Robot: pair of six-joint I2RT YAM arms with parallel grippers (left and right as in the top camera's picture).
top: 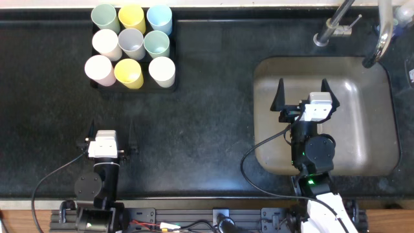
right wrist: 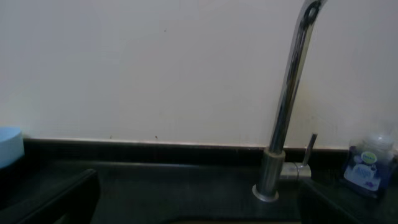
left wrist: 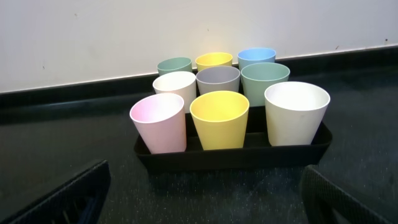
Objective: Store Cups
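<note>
I work in a kitchen. The dark speckled table [top: 213, 129] has a steel sink [top: 362, 90] sunk into it, with a tall curved tap [right wrist: 287, 93] behind the basin and a small bottle of blue liquid [right wrist: 369, 167] beside the tap. Plastic cups [left wrist: 219, 118] fill a black tray [left wrist: 236, 158] near a plain pale wall [right wrist: 155, 62].

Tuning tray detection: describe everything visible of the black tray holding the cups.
The tray is a low, black, rectangular bin, plastic-looking, with a shallow upright wall and rounded corners. It sits flat on the dark countertop near the back wall, and neither arm touches it. Nine cups stand open end up inside it, in three rows of three, filling it.
</note>
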